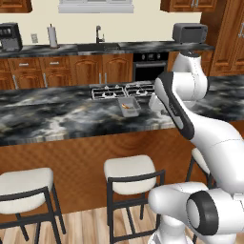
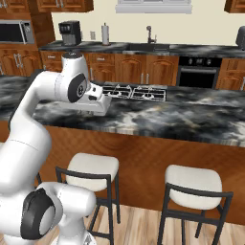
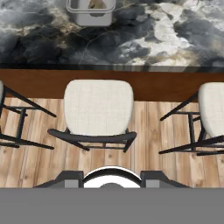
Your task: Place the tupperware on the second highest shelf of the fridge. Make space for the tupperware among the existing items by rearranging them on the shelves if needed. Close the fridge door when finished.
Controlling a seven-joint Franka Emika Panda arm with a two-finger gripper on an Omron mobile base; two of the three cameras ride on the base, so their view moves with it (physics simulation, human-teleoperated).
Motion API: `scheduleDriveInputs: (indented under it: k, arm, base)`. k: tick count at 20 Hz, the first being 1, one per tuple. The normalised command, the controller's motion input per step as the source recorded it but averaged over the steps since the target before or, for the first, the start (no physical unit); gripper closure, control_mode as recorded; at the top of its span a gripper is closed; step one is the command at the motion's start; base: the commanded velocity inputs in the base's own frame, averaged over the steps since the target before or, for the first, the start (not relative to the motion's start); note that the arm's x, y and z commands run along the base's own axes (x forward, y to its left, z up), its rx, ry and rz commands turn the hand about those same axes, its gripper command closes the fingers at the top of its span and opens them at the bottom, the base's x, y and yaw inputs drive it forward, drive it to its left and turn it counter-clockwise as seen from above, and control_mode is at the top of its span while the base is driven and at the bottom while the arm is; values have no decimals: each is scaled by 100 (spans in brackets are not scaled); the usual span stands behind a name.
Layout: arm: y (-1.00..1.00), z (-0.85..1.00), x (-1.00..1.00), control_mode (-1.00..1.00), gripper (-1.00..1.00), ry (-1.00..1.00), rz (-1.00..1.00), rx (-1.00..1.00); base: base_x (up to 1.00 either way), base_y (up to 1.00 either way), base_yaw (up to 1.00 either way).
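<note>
A: Where's the tupperware (image 1: 128,107)?

B: Sitting on the marble bench (image 1: 57,114), just in front of the stove burners (image 1: 123,90), orange food visible inside. In the hand view it's at the top edge (image 3: 91,9), with the bench's front edge and a cream stool (image 3: 98,109) below it.

A: And the end effector?

B: Its wrist is raised over the near side of the bench, just to the right of the box in the left base view (image 1: 157,102) and apart from it. It holds nothing. The hand camera gives too little of the fingertips to judge the gap, so I cannot tell how far open it is.

A: So which step is this?

B: I'd judge the very beginning: the reach for the pickup. The box is untouched, and the fridge isn't in any of these views.

A: Next move?

B: Probably carry the hand forward over the bench and down onto the box, fingers straddling its shorter width. The stools stand below the overhang, so the arm should stay high.
</note>
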Motion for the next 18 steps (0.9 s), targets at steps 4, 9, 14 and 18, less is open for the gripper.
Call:
scheduleDriveInputs:
  k: [4,9,14,18]
  arm:
    - [0,0,13,-100,-100,0,0,0]
    - [0,0,19,-100,-100,0,0,1]
    - [0,-5,37,-100,-100,0,2,7]
    - [0,-9,52,-100,-100,0,2,12]
  base:
    - [0,0,0]
    - [0,0,0]
    - [0,0,0]
    - [0,0,0]
